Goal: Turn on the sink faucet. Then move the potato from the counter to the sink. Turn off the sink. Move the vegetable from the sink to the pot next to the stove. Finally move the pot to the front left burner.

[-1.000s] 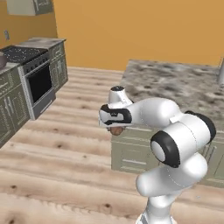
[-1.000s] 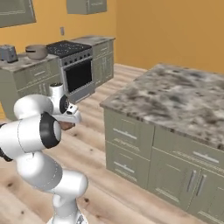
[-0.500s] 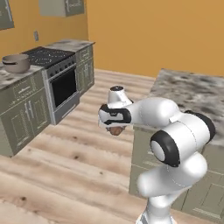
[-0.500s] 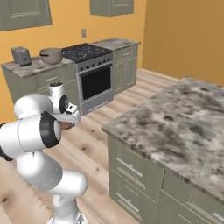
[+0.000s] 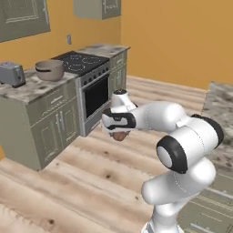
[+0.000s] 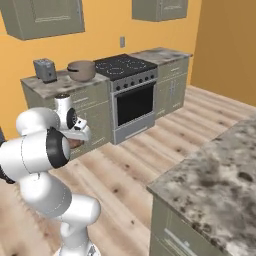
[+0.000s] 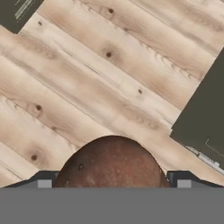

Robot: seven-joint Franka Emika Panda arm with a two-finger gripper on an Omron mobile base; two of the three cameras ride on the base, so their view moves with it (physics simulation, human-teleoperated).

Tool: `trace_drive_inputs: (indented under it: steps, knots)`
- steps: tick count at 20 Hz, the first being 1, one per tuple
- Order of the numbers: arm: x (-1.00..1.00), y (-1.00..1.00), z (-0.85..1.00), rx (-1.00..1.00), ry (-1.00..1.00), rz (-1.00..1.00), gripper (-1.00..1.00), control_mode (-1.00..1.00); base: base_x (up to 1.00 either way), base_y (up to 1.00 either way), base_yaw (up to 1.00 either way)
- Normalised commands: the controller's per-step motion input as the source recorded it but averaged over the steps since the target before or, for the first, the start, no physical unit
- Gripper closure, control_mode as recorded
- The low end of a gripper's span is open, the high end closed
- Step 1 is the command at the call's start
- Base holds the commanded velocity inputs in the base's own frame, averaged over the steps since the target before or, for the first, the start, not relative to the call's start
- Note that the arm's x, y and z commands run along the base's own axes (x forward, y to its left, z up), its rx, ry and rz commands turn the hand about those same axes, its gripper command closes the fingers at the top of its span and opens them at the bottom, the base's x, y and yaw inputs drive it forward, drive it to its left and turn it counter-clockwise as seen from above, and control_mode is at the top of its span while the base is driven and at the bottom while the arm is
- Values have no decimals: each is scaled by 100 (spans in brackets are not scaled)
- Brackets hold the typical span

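The tool hangs beneath the folded white arm, above the wooden floor; its jaws stand wide and are clamped on the potato, which sits brown and rounded between the two dark fingertips at the 6 o'clock edge of the hand view; in the left base view the potato shows as a brown lump just under the hand. The pot rests on the surface between the toaster and the stove; in the right base view it lies at about 12 o'clock from the tool, well apart from it. A stone-topped island fills the 4 o'clock part of the right base view.
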Motion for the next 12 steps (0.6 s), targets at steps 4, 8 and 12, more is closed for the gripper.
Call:
trace_drive_inputs:
  steps: [4,8,12]
  knots:
    - [0,0,0,0,0,0,100,100,99,34,22]
    - [0,0,0,0,0,0,100,100,100,1,22]
    - [0,0,0,0,0,0,100,100,98,-15,26]
